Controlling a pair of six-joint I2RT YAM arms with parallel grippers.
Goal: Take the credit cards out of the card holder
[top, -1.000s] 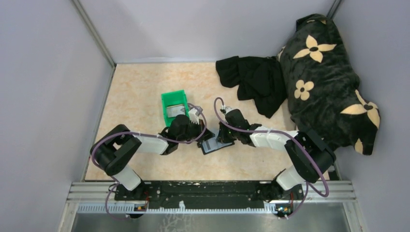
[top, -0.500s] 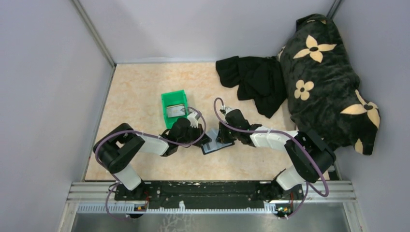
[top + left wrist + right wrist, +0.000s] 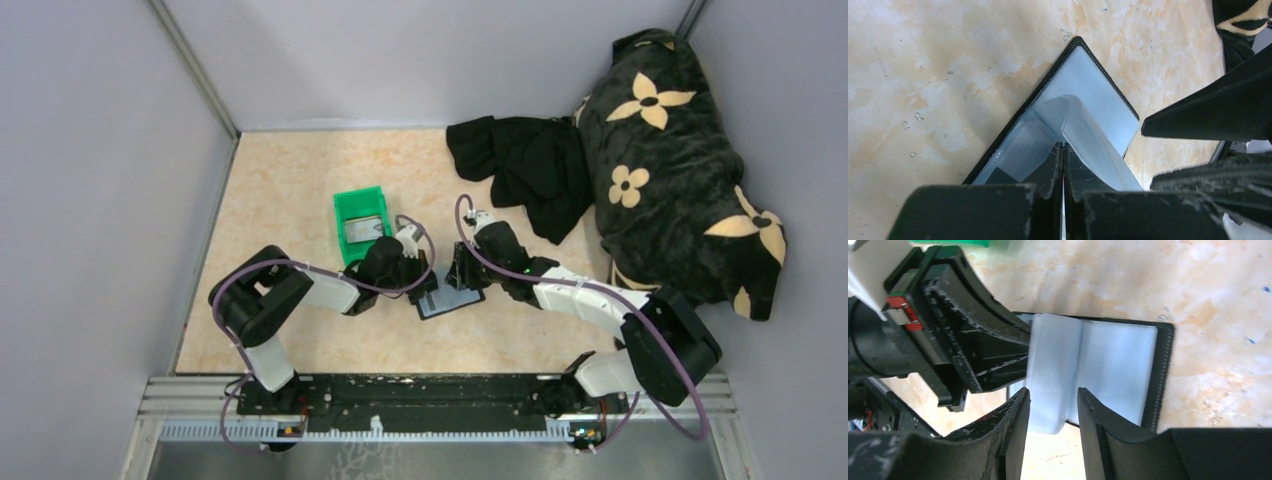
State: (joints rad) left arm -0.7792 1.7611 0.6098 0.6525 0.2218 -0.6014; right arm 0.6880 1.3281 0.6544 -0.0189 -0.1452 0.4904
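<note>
Holder, top view: lies open on the table (image 3: 290,180), pale inner faces up, near the middle and just near-right of the bin (image 3: 358,195). Its place is between the two grippers.
Left gripper, top view: (image 3: 425,279) reaches in from the left and meets the holder's (image 3: 452,302) left edge.
Right gripper, top view: (image 3: 462,278) comes in from the right and hangs over the holder's far edge.
Bin, top view: green, with a pale flat piece inside that is too small to name.
Cloth, top view: (image 3: 525,165) black and crumpled at the far right, beside a flowered cushion (image 3: 680,150).
Holder, left wrist view: black rim and grey-blue glossy faces, flat on the table. One clear leaf (image 3: 1088,135) arches up from the fold.
Left gripper, left wrist view: fingers pressed together with no gap, tips tucked under the raised leaf.
Right gripper, left wrist view: its dark fingers show at the right, near the holder.
Holder, right wrist view: spread open, stitched black border along one side, the leaf lifted over one half.
Right gripper, right wrist view: fingers a narrow gap apart above the leaf's edge, gripping nothing. Whether they touch it cannot be told.
Left gripper, right wrist view: its tips reach under the leaf's edge.
</note>
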